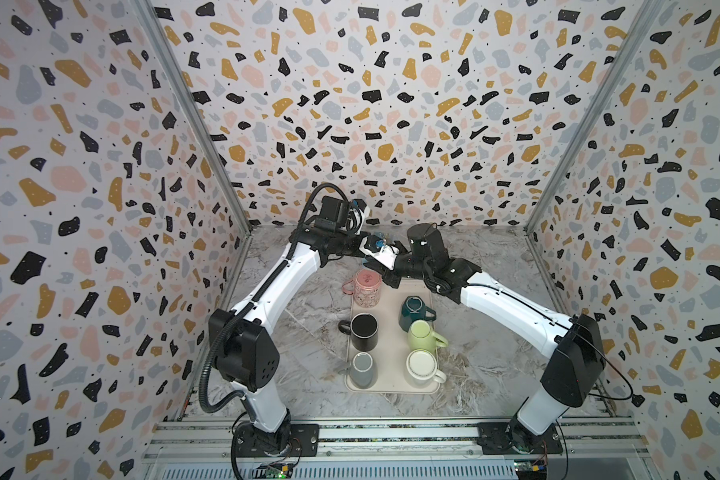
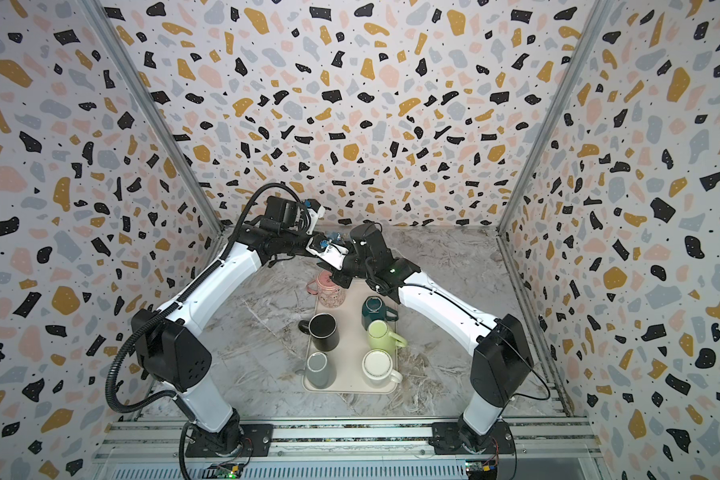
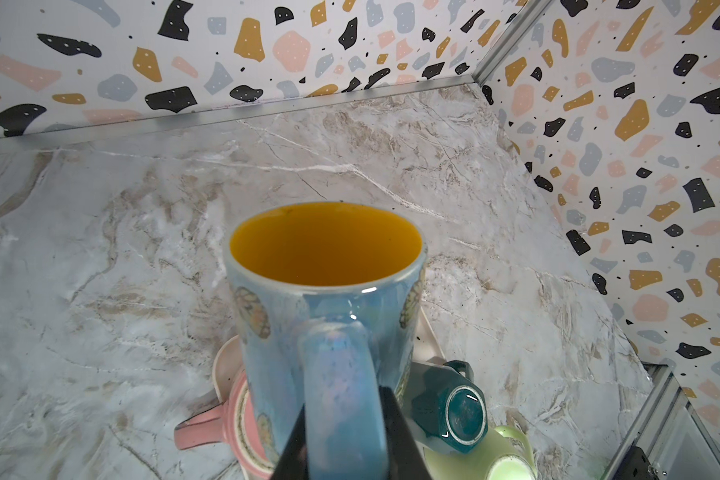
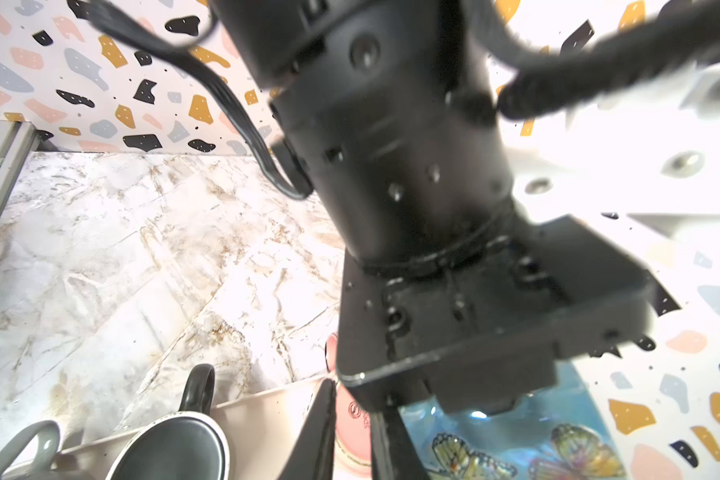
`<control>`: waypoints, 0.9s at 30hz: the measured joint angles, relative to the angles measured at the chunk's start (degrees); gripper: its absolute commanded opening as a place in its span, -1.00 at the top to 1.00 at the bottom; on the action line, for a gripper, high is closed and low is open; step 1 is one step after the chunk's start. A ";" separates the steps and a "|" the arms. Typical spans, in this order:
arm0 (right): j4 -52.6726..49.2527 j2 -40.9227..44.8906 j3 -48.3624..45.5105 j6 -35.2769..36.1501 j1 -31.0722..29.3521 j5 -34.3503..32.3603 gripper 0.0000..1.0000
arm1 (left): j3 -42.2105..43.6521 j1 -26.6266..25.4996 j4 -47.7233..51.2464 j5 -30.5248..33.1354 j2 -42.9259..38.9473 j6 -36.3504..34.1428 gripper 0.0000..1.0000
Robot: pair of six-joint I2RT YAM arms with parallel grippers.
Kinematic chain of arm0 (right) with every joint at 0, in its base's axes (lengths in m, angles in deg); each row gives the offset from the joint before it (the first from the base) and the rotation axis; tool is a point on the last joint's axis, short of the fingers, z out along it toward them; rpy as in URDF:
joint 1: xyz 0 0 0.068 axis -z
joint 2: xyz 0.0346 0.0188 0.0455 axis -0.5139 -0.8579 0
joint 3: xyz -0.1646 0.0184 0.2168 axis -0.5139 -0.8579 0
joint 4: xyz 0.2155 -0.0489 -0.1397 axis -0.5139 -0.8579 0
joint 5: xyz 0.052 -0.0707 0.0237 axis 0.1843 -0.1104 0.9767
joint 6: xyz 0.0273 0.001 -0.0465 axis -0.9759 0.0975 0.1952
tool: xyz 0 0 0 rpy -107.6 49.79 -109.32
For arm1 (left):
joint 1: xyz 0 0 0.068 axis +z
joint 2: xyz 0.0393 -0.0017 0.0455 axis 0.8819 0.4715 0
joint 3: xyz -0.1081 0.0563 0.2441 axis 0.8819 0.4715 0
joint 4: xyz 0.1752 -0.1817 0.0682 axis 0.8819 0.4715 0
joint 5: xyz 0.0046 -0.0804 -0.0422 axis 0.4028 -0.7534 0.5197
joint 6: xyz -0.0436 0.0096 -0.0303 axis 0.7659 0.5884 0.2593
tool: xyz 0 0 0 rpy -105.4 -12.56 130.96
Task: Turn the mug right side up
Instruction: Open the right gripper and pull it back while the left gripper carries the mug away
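Left gripper point(image 3: 344, 440) clenched on handle point(image 3: 341, 365) of blue iridescent mug point(image 3: 329, 301), axis vertical, mouth up, over cream tray point(image 1: 391, 353); right gripper point(image 4: 352, 399) slightly parted, empty.

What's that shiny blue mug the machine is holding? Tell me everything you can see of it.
The blue mug looks like glazed ceramic with a pearly sheen, an orange-yellow inside and butterfly pictures on its wall. It looks empty. The left gripper pinches its thick handle, holding it in the air over the tray's far end, near the pink mug. Its mouth points up; whether it is level I cannot tell.
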 measured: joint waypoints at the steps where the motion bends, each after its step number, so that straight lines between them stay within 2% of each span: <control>1: 0.35 0.00 0.37 0.09 0.04 -0.15 0.67 | 0.00 0.17 0.00 0.00 0.09 0.00 1.00; 10: 1.64 0.63 0.39 -0.74 2.16 -2.34 0.74 | 0.09 3.89 -3.54 0.02 0.24 0.48 1.00; 15: 2.93 2.71 -0.44 -2.58 4.55 -2.97 0.78 | 1.99 6.80 -9.60 1.07 -0.20 0.98 1.00; 27: 6.32 7.45 -5.27 -6.05 6.88 -4.50 0.80 | 25.35 10.32 -31.43 7.87 -7.65 2.56 1.00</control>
